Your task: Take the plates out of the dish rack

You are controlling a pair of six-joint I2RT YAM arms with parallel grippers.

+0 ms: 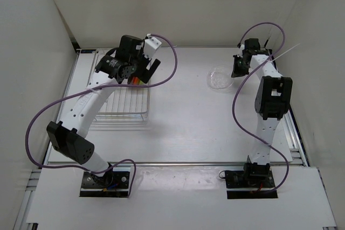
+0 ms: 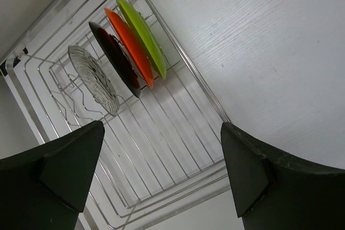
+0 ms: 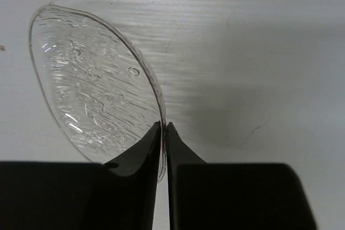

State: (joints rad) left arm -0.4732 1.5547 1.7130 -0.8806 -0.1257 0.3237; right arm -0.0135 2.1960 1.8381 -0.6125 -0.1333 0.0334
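Left arm: bent over the dish rack [image 2: 178,154], wrist tipped down.
Left gripper [image 2: 161,133]: fingers spread wide, holding nothing.
Rack plates: black plate [image 2: 116,60], orange plate [image 2: 129,47] and green plate [image 2: 143,33] stand on edge, just ahead of it.
Right arm: stretched far forward.
Right gripper [image 3: 163,129]: pinching the rim of the clear plate [image 3: 91,84], which is tilted.

Dish rack [image 2: 161,138]: silver wire grid
Clear plate [image 3: 91,90]: transparent, ribbed
Black plate [image 2: 116,60]: plain black
Orange plate [image 2: 132,49]: orange-red
Green plate [image 2: 143,36]: lime green
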